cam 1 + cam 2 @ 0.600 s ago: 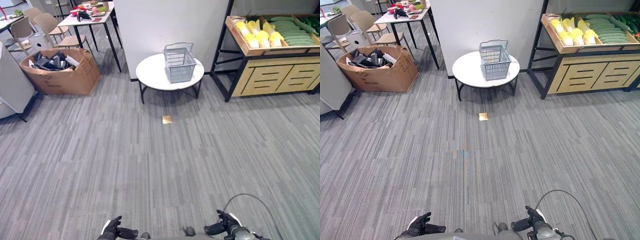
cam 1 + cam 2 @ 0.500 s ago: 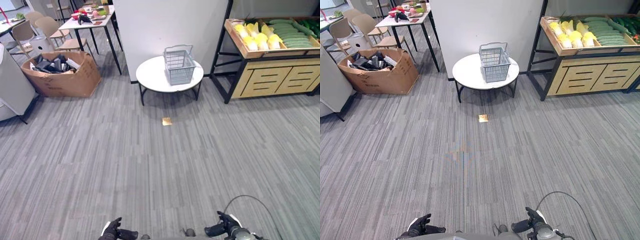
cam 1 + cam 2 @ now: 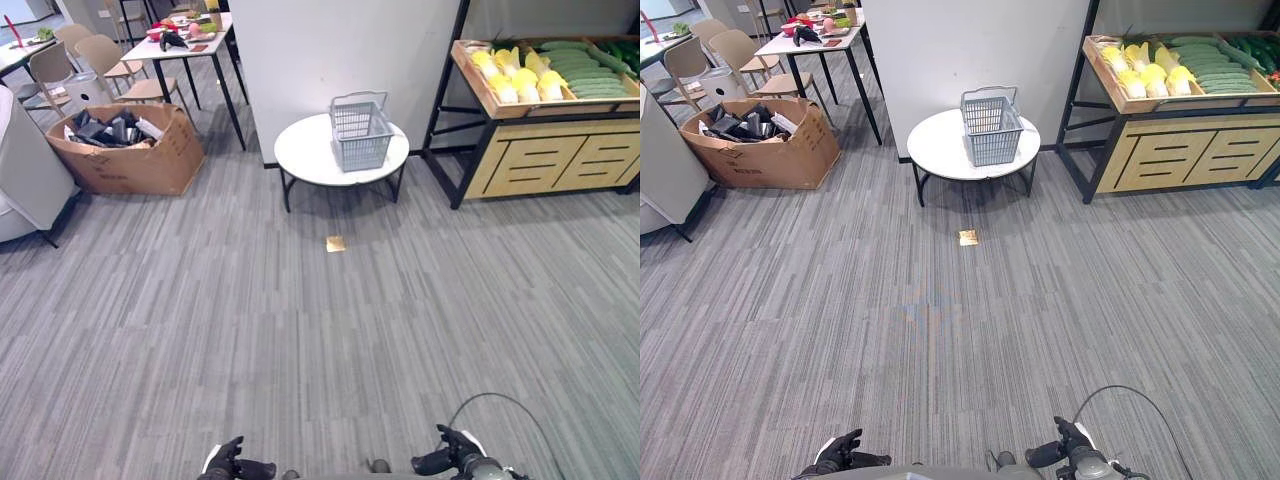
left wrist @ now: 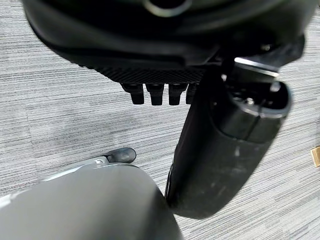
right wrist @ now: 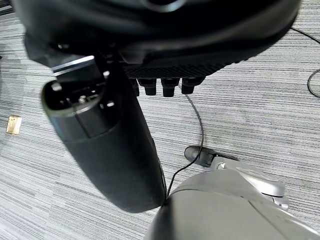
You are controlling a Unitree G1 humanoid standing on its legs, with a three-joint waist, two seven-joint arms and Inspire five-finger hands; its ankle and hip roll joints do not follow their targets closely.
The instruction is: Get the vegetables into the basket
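Grey carpet (image 3: 300, 330) — basket (image 3: 361, 131) on round table (image 3: 310, 155), both hands (image 3: 228, 464) (image 3: 448, 458) open, empty.

A grey basket (image 3: 991, 124) stands on a round white table (image 3: 940, 148), beside a vegetable shelf (image 3: 1175, 70).

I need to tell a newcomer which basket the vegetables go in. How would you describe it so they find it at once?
Look to the white wall at the far side of the room; before it stands a low round white table. The basket stands on that table: grey plastic mesh with a raised handle, alone on it, unlike the wooden produce shelf beside.
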